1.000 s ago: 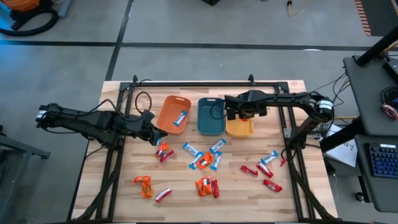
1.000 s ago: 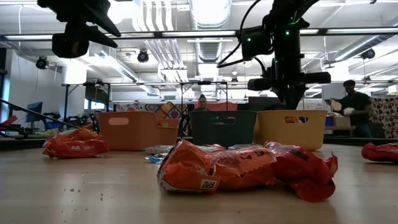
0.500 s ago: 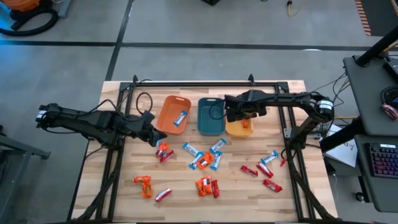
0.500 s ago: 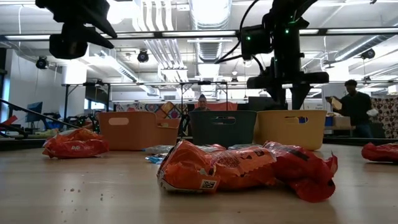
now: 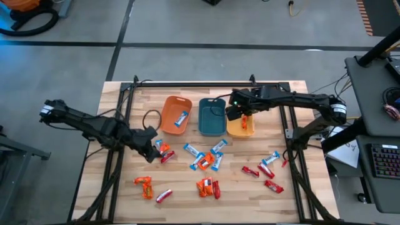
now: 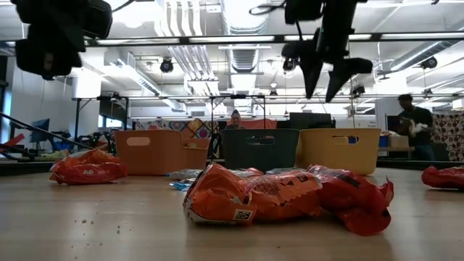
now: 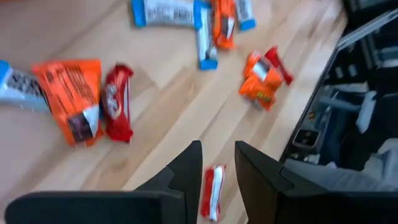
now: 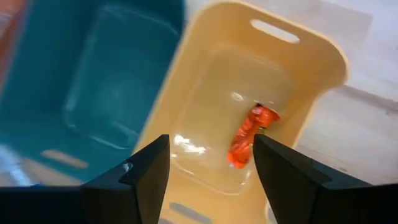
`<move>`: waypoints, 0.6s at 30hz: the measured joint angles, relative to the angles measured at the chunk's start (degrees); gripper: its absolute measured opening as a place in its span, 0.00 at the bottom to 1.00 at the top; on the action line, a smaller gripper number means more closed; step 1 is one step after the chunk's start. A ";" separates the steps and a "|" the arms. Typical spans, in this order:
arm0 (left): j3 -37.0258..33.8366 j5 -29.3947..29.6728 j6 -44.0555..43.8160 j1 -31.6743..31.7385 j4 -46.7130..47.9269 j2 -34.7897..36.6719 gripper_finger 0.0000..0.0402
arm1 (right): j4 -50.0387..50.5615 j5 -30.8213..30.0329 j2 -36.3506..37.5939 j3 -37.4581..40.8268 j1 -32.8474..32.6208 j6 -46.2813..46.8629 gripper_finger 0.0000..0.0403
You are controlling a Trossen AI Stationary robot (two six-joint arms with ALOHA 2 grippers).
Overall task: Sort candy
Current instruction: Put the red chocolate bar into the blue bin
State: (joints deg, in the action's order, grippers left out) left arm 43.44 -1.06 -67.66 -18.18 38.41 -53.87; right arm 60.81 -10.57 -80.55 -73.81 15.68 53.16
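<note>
Wooden tabletop (image 5: 125,200) under your two dark arms, with three bins in a row at its far side: an orange bin (image 5: 167,112), a teal bin (image 5: 212,125) and a yellow bin (image 5: 240,130); your right gripper (image 5: 240,111) hangs above the yellow bin with its fingers (image 8: 146,171) spread wide and nothing between them; below it one orange-wrapped candy (image 8: 247,135) lies on the yellow bin's floor; the teal bin beside it looks bare inside from the right wrist view; a blue-and-white candy (image 5: 182,118) lies in the orange bin; your left gripper (image 5: 152,152) hangs well above the table, just beside a small cluster of red and orange candies (image 5: 164,152) in front of the orange bin; its fingers (image 7: 186,171) stand narrowly apart with nothing pinched, a red-and-white candy (image 7: 213,191) showing on the wood between them; the rest of the candy is scattered on the wood: blue-and-white pieces (image 5: 205,159) near the middle, orange ones (image 5: 144,186) toward the near left, red ones (image 5: 267,178) toward the right; a person (image 6: 410,130) stands in the room beyond the table
</note>
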 joint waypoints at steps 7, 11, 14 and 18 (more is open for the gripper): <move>-0.04 1.09 -3.86 -2.00 -1.45 -8.68 0.25 | -1.27 -1.75 0.67 -2.75 -1.22 -2.15 0.54; 0.00 1.99 -7.16 -1.98 -1.42 -14.42 0.36 | -2.59 -1.90 0.17 -3.12 -1.17 -3.14 0.54; 1.13 3.20 -8.33 -1.98 -0.85 -18.69 0.45 | -2.83 -1.88 -0.09 -3.34 -1.17 -3.35 0.54; 3.64 5.35 -7.87 -1.89 -0.09 -23.68 0.54 | -2.82 -1.50 -0.20 -3.35 -1.17 -3.80 0.54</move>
State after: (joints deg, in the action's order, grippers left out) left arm 47.08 4.29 -75.53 -20.07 38.32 -77.54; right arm 58.00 -12.08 -80.75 -77.17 14.50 49.36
